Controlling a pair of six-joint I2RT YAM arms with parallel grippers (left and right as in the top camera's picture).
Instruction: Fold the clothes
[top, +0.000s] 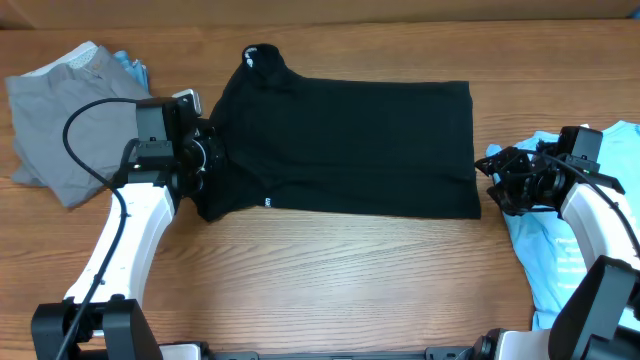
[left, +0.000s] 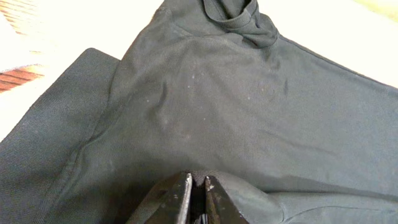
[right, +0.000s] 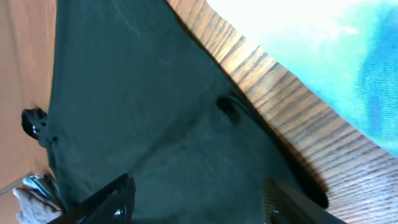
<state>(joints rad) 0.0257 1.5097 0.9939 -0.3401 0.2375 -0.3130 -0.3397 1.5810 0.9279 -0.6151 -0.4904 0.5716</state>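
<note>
The clothes' black T-shirt (top: 350, 140) lies flat across the middle of the table, folded into a long rectangle. Its collar (top: 262, 57) is at the far left and a tiny white label (top: 268, 203) sits on the near edge. My left gripper (top: 205, 150) is at the shirt's left end. In the left wrist view its jaws (left: 198, 179) stand a thin slit apart against a raised fold of the black cloth (left: 236, 106); whether cloth is still pinched cannot be told. My right gripper (top: 492, 178) hangs open over the shirt's right edge (right: 137, 93), its fingers (right: 198, 183) holding nothing.
A grey garment (top: 60, 110) lies crumpled at the far left with a bit of light-blue cloth (top: 130, 68) behind it. A light-blue tee (top: 530, 250) is spread under my right arm at the right edge, also in the right wrist view (right: 367, 81). Bare wood (top: 340, 280) runs along the front.
</note>
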